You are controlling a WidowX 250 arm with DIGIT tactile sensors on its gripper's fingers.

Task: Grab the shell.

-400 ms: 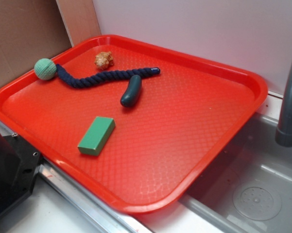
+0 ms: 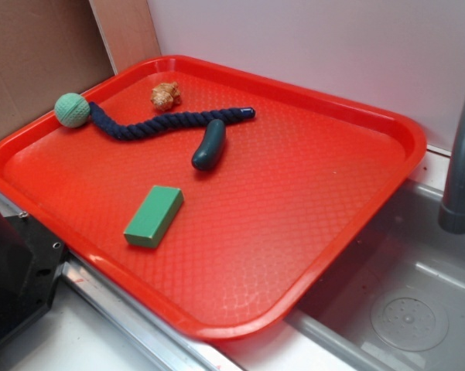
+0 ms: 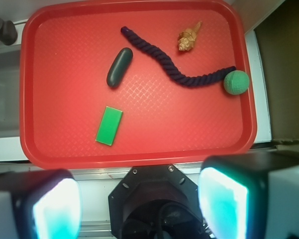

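Nothing has shifted since before: the shell (image 2: 165, 96) lies near the far side of the red tray (image 2: 356, 116); the gripper (image 3: 139, 199) gapes wide, empty.

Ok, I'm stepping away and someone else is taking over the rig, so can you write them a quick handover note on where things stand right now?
End effector: open, holding nothing, high above the near edge of the red tray.
Shell: lying free near the tray's far side, just beyond the navy rope that ends in the green ball.
Also on the tray: a dark green cucumber-shaped piece and a green block.
Done: nothing yet; the shell is untouched.
Left: move over the shell, descend, close on it, lift.
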